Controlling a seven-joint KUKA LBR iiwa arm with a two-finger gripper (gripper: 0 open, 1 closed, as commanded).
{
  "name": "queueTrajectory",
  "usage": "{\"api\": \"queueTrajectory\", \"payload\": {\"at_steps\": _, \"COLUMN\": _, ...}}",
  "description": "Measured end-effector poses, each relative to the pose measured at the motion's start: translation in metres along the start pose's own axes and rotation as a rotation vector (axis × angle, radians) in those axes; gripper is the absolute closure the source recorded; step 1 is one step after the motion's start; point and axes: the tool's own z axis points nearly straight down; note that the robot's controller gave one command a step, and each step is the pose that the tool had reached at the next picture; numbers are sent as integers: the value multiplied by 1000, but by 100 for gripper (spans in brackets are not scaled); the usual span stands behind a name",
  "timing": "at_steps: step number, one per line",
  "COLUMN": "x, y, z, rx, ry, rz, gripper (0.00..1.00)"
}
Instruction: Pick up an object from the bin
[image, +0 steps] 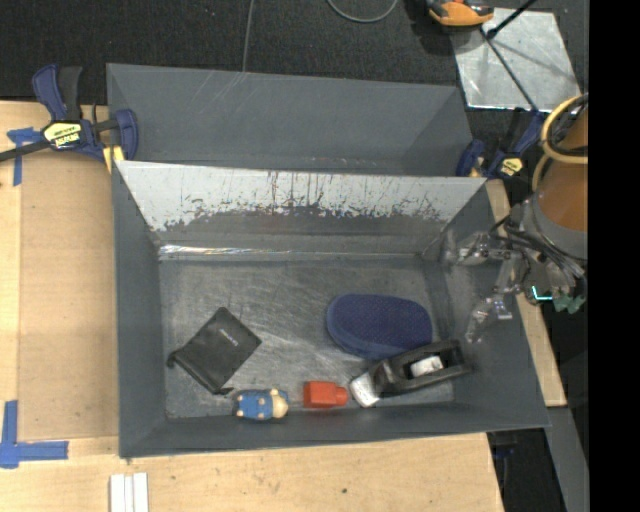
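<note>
My gripper hangs over the bin's right wall with its two metal fingers spread apart, open, and nothing between them. Just left of it, on the bin floor, lies a dark blue oval pouch. Below the gripper, against the front right corner, is a black tool with a white label and a silver tip. The gripper touches neither thing.
A small red block and a blue and yellow toy figure lie along the bin's front edge. A flat black square wallet rests at the front left. The arm comes in from the right.
</note>
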Motion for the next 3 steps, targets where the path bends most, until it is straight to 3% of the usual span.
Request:
{"api": "queueTrajectory", "payload": {"at_steps": 1, "x": 30, "y": 41, "z": 154, "rx": -2, "ry": -13, "rz": -170, "gripper": 0}}
{"api": "queueTrajectory", "payload": {"at_steps": 2, "x": 28, "y": 43, "z": 150, "rx": -2, "ry": -20, "rz": -170, "gripper": 100}}
{"api": "queueTrajectory", "payload": {"at_steps": 3, "x": 20, "y": 20, "z": 19, "rx": 2, "ry": -8, "rz": -145, "gripper": 100}}
